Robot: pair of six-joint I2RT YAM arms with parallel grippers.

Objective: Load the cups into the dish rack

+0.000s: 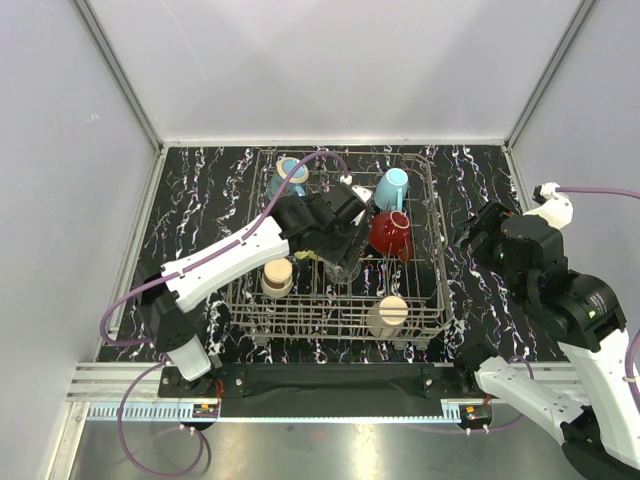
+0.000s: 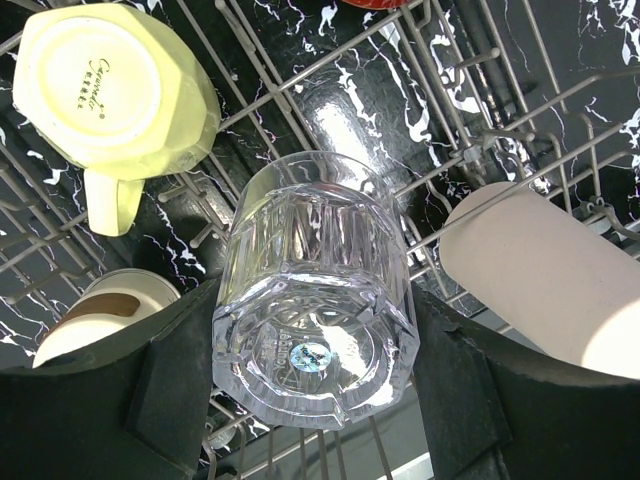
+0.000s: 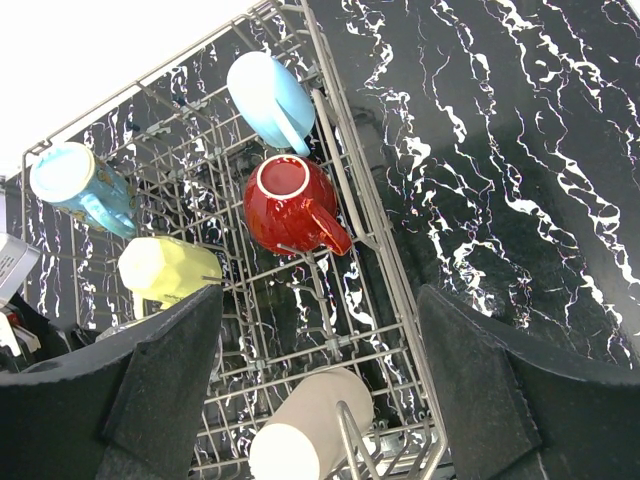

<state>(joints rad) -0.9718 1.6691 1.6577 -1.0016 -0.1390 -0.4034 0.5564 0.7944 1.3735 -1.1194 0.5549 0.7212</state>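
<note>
Between the black fingers (image 2: 170, 390) of the left gripper (image 2: 315, 295): the clear glass (image 2: 310, 350), pinched on both sides. Base turned up toward the wrist camera, mouth pointing down at the dish rack (image 2: 262, 105). Held over the middle of the rack; cannot tell whether the rim touches the wires.

Up and left of the glass, in the wrist view: yellow-green mug (image 2: 110, 90), upside down in the rack, printed base up, handle pointing toward the gripper. Close beside the left finger: cream mug (image 2: 90, 310), partly hidden. Beside the right finger: second cream mug (image 2: 540, 280), standing base up near the rack's front edge.

Off to the right, right gripper (image 3: 320, 300): fingers spread wide, nothing between them. Hovers above the rack's right wall, half over wire, half over the black marbled table (image 3: 520, 150). Well apart from every cup.

Ahead of those open fingers: red mug (image 3: 290, 205), base up, handle against the right wall. Beyond it, at the far right corner: light blue mug (image 3: 270, 95), tilted. At the far left corner: darker blue mug (image 3: 75, 180).
</note>
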